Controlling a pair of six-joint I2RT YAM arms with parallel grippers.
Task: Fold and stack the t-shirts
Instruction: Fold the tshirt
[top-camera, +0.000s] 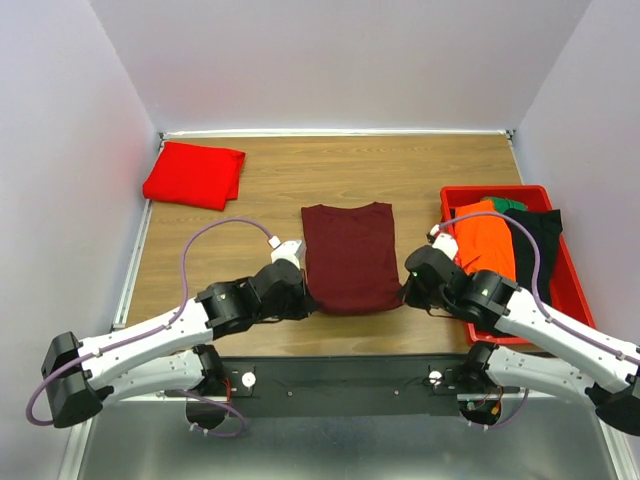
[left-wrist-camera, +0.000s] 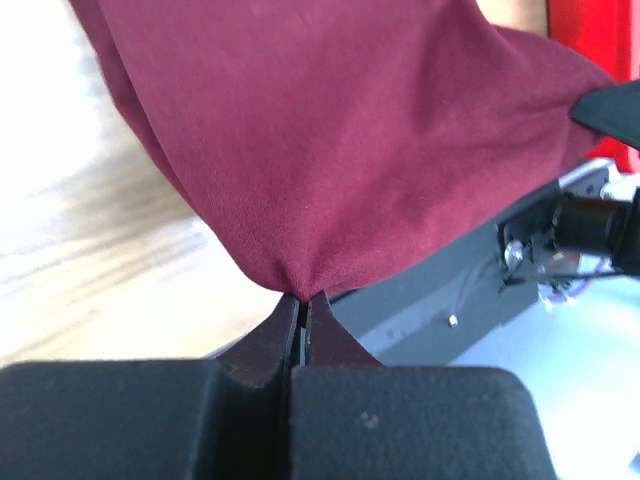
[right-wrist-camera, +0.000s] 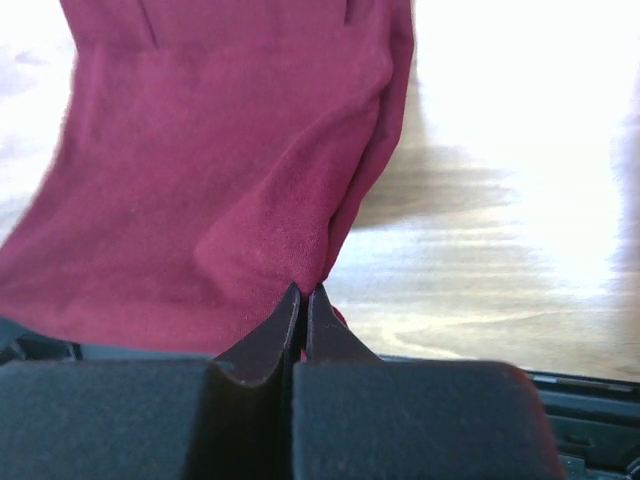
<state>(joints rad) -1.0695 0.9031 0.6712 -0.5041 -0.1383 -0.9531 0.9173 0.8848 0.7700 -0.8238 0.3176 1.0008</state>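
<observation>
**Near edge of tabletop (top-camera: 400, 165): maroon shirt (top-camera: 348, 258) pinched at two corners**

Position: maroon shirt lies mid-tabletop as a narrow rectangle, sides already turned in.

Grip: left tool (left-wrist-camera: 303, 300) is pressed together on the near-left corner, and right tool (right-wrist-camera: 303, 292) is pressed together on the near-right corner. Both wrist views show the cloth gathered to a point at the tips.

Progress (judgement):
- Done: red shirt (top-camera: 194, 175) lies folded flat at the far-left corner, well apart from the maroon shirt.
- Part done: on the maroon shirt the lengthwise folds are made, the cross fold not yet.
- Left: bring the near edge over to the far edge, then stack the two shirts.
- Open question: clothes in the bin (top-camera: 470, 191) at right look unfolded. If they belong to the job, most of the work remains.

Counts:
- tools: 2
- maroon shirt: 1
- red shirt: 1
- bin: 1
- items seen in the bin: 3, namely orange garment (top-camera: 485, 240), black garment (top-camera: 540, 235) and green garment (top-camera: 503, 203). Cannot tell whether more lie beneath.
</observation>
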